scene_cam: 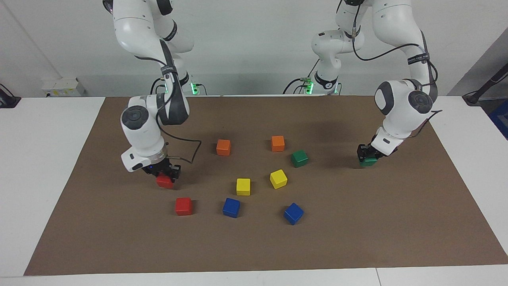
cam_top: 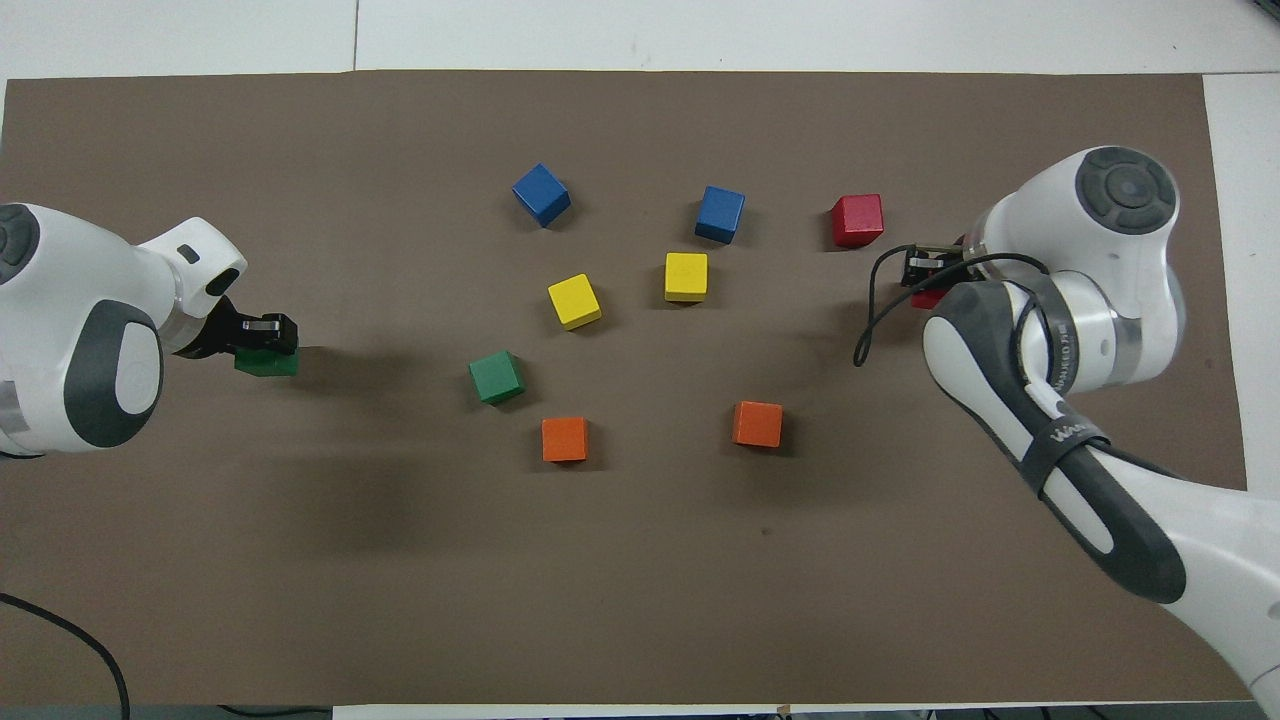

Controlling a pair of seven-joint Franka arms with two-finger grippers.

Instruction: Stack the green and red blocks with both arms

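Two claws each grip a cube in the facing view: the right claw (scene_cam: 166, 174), clamped tight on a red block (scene_cam: 164, 181), rides just above the brown mat (scene_cam: 357, 222), apparently carrying it away from the free red block (scene_cam: 183, 206) lying just below-right of it as shown, the likely base of a red stack. The left claw (scene_cam: 367, 154) is closed on a green block (scene_cam: 368, 161) low over the mat or resting on it, I cannot tell which, with the loose green block (scene_cam: 299, 158) well apart toward the middle. Cubes have no long axis; both held ones sit roughly level. From overhead, the left claw (cam_top: 262, 333) covers most of its green block (cam_top: 267, 362), whose faces run nearly square to the mat's edges, while the other green block (cam_top: 497, 377) lies slightly turned. The right claw (cam_top: 930, 270) hides nearly all of its red block (cam_top: 926, 297), beside the loose red block (cam_top: 857, 220).
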